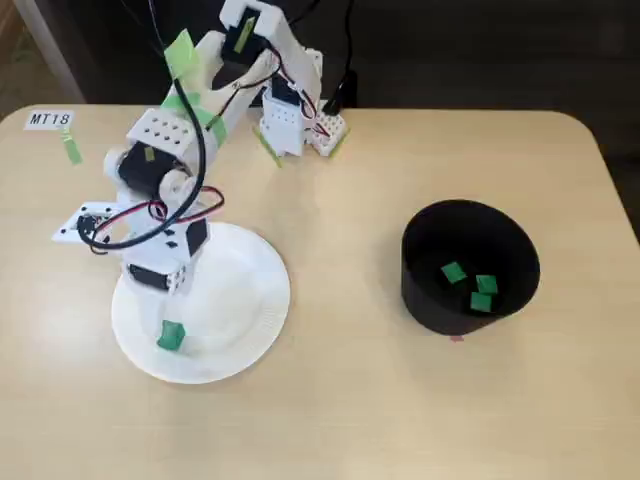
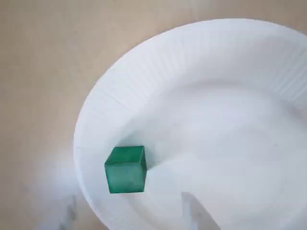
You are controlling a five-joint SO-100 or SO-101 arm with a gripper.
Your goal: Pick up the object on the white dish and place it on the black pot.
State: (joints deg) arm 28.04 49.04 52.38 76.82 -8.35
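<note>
Hand [image 1: 160, 290] of the white robot arm [image 1: 170, 150] hangs over the white dish [image 1: 255, 310], up near the dish's top-left part in the fixed view. It is a little over half open, though the arm's own body hides the fingers from that side. In the wrist view only two pale, see-through tips [image 2: 199, 213] peek in at the bottom edge, one on each side of the cube and not touching it. It has nothing in its grip.

The object [image 1: 171, 336] is a little green cube with flat sides and sharp corners. It sits on the dish, close to the rim at the bottom left in the fixed view, just below the hand. In the wrist view the cube [image 2: 125, 169] looks smooth and a bit shiny, and it rests right where the flat middle of the dish [image 2: 201, 72] turns into the rim. That rim has lots of tiny ribs, like paper plates do.

The black pot [image 1: 425, 290] stands well apart, over on the right side of the table [image 1: 350, 420] in the fixed view. It is round with straight walls and a dull, dark skin. Inside it lie three more green cubes [image 1: 481, 301], close together on the bottom.

The table is smooth, pale wood. A small label [image 1: 49, 119] — reading MT18 — is stuck near its far left corner.
</note>
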